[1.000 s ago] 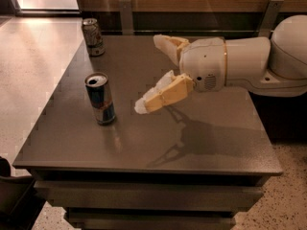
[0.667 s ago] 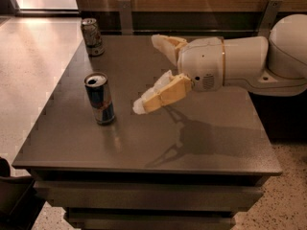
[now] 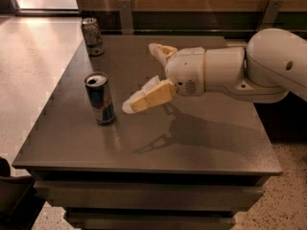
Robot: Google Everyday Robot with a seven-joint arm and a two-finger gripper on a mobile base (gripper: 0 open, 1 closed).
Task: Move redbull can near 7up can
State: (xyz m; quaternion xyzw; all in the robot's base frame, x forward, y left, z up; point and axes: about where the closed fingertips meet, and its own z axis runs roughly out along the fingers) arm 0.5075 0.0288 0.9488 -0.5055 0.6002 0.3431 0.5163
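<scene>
Slim blue-and-silver redbull can [image 3: 100, 98] stands by the grey surface's [image 3: 201, 143] left edge. The silvery-grey 7up can [image 3: 91, 36] occupies the far-left corner. The cream claw [image 3: 139, 77] gapes wide, empty, beside the redbull can.

The redbull can [image 3: 100, 99], slim, dark blue and silver with a red mark (silver top facing up), stands upright on the table's [image 3: 206, 147] near left part. The 7up can [image 3: 92, 36], silvery-grey with dark markings, stands upright at the far left corner, well apart. The gripper [image 3: 140, 78] hovers just right of the redbull can, fingers spread.
</scene>
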